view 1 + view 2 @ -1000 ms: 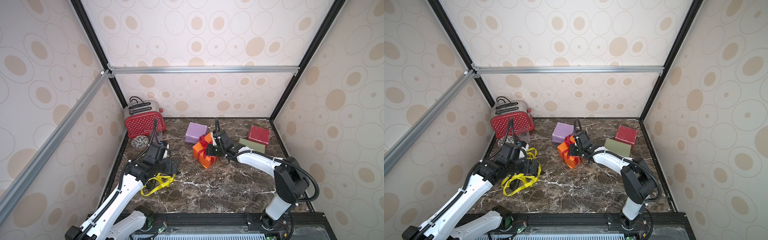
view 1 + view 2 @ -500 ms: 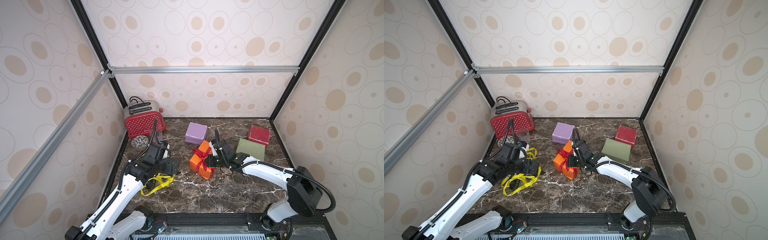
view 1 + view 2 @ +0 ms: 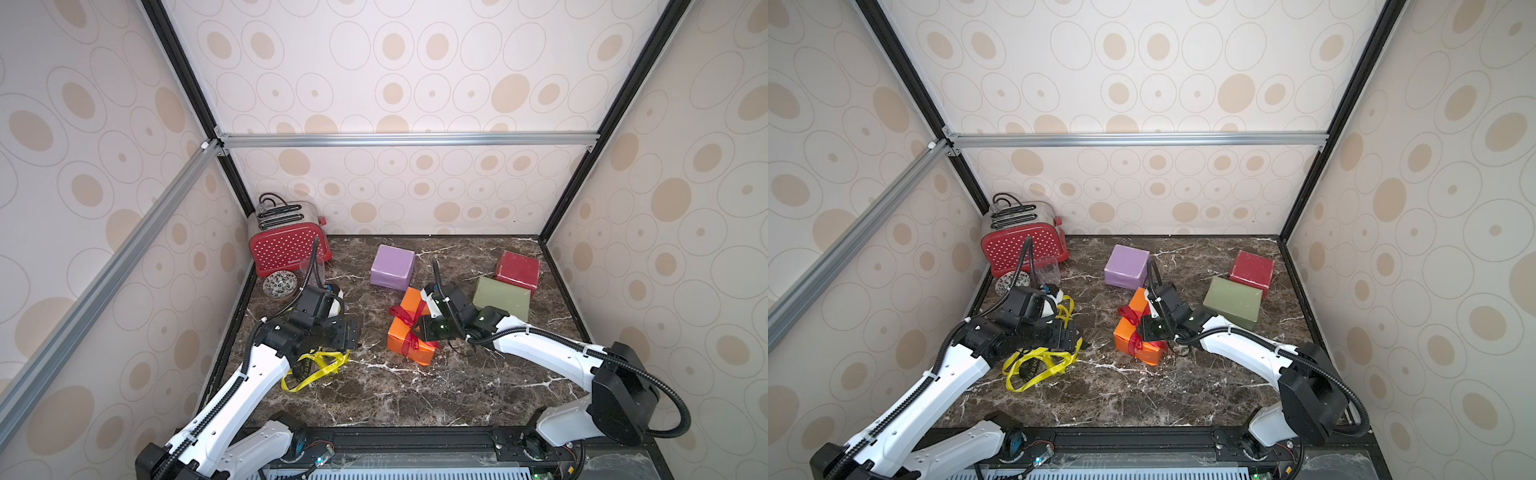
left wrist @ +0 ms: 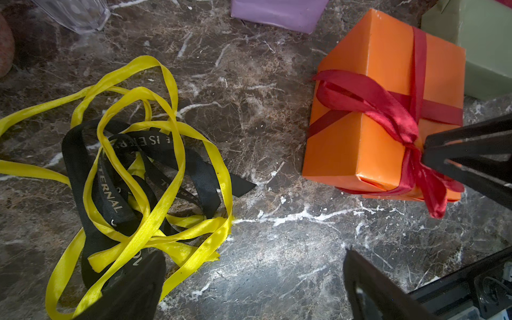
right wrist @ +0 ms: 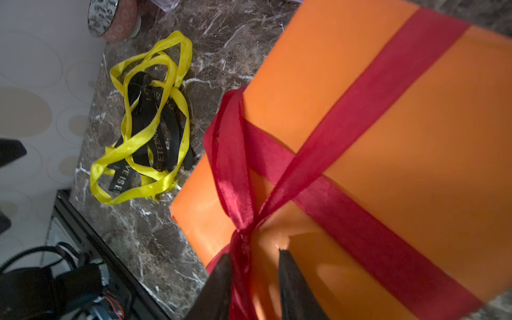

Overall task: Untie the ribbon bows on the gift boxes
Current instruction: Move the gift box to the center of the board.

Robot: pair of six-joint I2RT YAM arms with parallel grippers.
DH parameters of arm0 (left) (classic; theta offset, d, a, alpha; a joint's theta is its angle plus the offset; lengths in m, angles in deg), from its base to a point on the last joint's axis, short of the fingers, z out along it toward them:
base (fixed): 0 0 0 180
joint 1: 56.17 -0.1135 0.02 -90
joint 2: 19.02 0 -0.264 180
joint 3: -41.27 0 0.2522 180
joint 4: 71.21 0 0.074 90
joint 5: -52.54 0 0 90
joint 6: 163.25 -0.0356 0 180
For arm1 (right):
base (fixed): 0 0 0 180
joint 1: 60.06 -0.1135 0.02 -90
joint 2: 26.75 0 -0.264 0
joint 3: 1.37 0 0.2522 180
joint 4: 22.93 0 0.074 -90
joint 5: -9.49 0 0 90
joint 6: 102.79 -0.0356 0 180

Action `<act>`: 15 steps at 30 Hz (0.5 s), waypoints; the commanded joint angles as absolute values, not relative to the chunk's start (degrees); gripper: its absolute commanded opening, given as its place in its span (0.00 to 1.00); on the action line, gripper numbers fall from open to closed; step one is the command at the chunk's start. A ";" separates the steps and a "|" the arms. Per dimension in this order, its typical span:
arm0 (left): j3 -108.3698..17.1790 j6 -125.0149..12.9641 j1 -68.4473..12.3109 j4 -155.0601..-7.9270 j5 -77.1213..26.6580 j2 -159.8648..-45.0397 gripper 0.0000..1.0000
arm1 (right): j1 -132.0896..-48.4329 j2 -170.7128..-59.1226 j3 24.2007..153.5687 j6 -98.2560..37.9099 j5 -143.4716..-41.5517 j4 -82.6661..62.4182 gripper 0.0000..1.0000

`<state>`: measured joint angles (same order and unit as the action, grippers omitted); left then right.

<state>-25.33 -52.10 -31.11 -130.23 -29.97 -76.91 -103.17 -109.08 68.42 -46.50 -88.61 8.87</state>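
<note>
**Operator:** What is on the counter (image 3: 415,395), front to back?

**Spotter:** Item 1, front left corner: your left gripper (image 4: 253,253). Its jaws are wide apart and empty, and it hangs well above a loose heap of yellow ribbons (image 4: 155,219) and one black ribbon (image 4: 108,194), all off their boxes.
Item 2, middle: orange box (image 4: 360,155), lying askew. Its red bow (image 4: 388,110) is tied, with one loop standing out and a tail hanging over the near end.
Item 3: your right gripper (image 5: 253,255), at that tail. The jaws are a little apart and the satin runs between them against one finger. It does not look pinched.
Item 4, back edge: olive box (image 3: 500,297), lilac box (image 3: 392,266) and dark red box (image 3: 517,268), all bare.
Back left corner: toaster (image 3: 289,245), not yours to touch.

**Operator:** What is not yet done, and what could spoil it?

**Spotter:** One bow. Risks, as I judge them:
- If you close on too little satin, the tail slips free.
- If you pull with nothing bracing the box, it may slide with you instead of the knot giving.
- If you catch the loop rather than the tail, you tighten the knot.
- If you sweep your left arm across the heap, strands may drag along.
</note>
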 commanded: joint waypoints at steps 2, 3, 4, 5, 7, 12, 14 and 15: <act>-25.23 -53.29 -30.43 -130.34 -29.04 -77.72 0.99 | -101.89 -105.66 66.94 -47.66 -86.91 15.57 0.39; -25.17 -53.38 -30.44 -130.35 -29.02 -77.87 0.99 | -101.08 -104.61 66.24 -48.19 -87.57 15.27 0.39; -25.14 -53.43 -30.28 -130.38 -28.94 -78.03 0.99 | -100.00 -103.61 65.39 -48.89 -88.56 15.09 0.40; -25.24 -53.47 -30.05 -130.39 -28.66 -78.23 0.99 | -98.81 -102.64 64.57 -49.59 -89.75 15.08 0.40; -25.40 -53.64 -29.34 -130.25 -27.49 -78.72 0.99 | -96.26 -100.90 62.66 -50.47 -92.61 15.25 0.40; -26.89 -52.51 -24.39 -131.28 -30.14 -79.46 0.99 | -94.33 -97.80 60.23 -47.79 -98.09 16.81 0.43; -28.53 -50.43 -20.47 -132.22 -32.95 -79.41 0.99 | -94.32 -97.36 60.12 -46.49 -99.28 17.78 0.43; -29.58 -49.28 -17.91 -132.59 -34.25 -79.31 0.99 | -94.33 -97.33 59.94 -45.98 -99.55 18.04 0.44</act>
